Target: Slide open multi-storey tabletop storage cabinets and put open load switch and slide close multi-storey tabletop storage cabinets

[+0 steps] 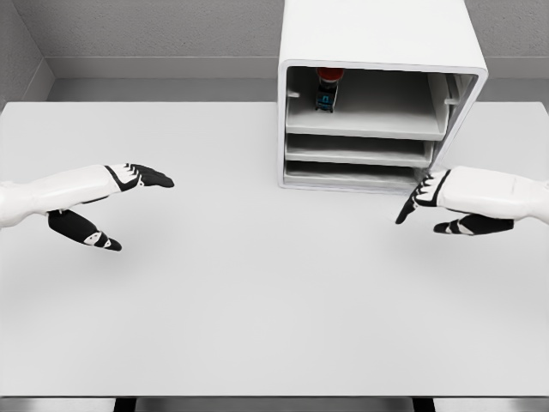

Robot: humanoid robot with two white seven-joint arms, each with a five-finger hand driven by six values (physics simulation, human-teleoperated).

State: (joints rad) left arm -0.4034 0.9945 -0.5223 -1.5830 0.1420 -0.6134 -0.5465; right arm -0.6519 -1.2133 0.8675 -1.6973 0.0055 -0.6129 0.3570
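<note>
The left hand (116, 202), white at the back with black fingers, hovers over the left part of the flat pale grey table (257, 318). Its fingers are stretched out together towards the right, the thumb hanging apart below them, and it holds nothing. The arm behind it enters from the left edge.

Further right, at the back of the table and right of the middle, stands the white boxy multi-storey tabletop storage cabinet (377, 34), its front facing the camera. Three shallow grey drawers or trays are stacked inside it (the top compartment is by far the tallest). In that top compartment, towards its left side, sits the small load switch (327, 89) with a red top and a dark body showing a touch of blue; it looks to be resting on the upper tray, though the shadow there makes its exact footing hard to judge. The cabinet front appears open, with the interior plainly visible.

The right hand (442, 206) hovers just in front of the cabinet's lower right corner, near it but apparently not touching. Its black fingers are extended, pointing down and to the left, thumb separate beneath, empty. Its white forearm runs off the right edge.
</note>
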